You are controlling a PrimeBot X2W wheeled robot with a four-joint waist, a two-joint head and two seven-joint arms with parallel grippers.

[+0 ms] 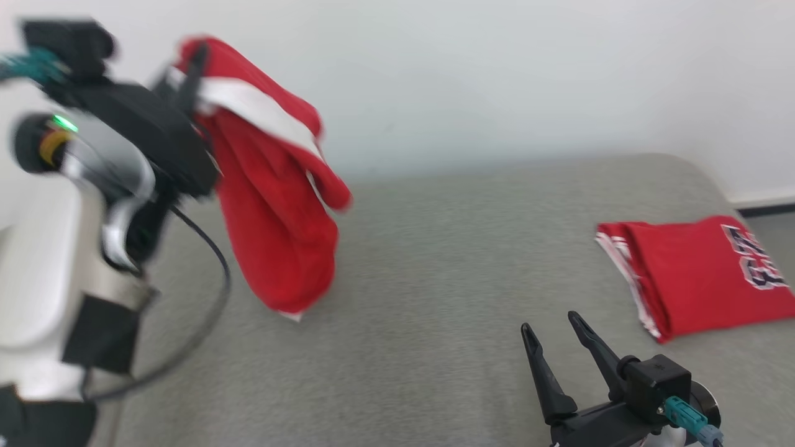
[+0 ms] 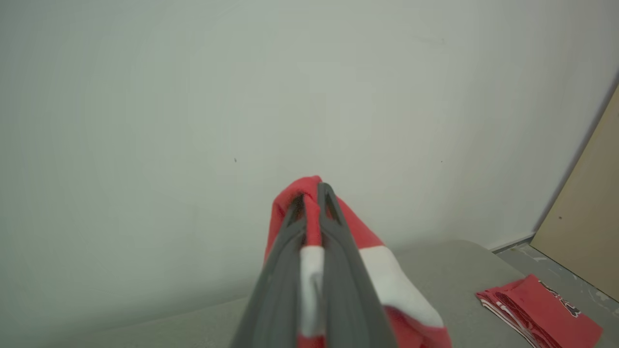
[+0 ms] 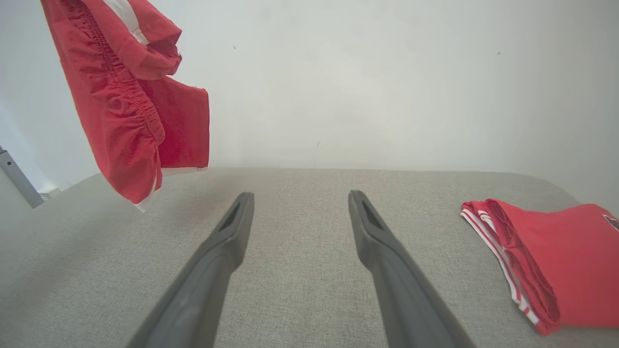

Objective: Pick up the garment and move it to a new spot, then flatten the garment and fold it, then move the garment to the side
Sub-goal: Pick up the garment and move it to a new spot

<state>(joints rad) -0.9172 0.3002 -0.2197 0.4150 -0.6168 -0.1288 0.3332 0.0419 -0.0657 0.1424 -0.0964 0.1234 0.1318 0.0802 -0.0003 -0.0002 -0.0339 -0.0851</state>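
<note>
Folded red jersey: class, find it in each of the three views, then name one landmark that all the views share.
Head view: the folded red jersey lies at the right edge, on the grey surface.
Left wrist view: the jersey sits in the lower right corner.
Right wrist view: the jersey is at the right edge, lower half.
Shared landmark: the hanging red garment, pinched by the left hand, left of the jersey in every view.

— The red shorts [image 3: 121, 96]?
— Matt, mesh-like cloth with a puckered elastic band and smooth white trim. The folded red jersey [image 1: 695, 273] looks much the same.
— And underneath?
— The grey work surface [image 1: 435, 248] is coarse woven fabric. The fingers [image 3: 217, 261] of the right gripper [image 3: 301, 195] are matt dark plastic. The left forearm [image 1: 37, 267] is glossy pale plastic.
</note>
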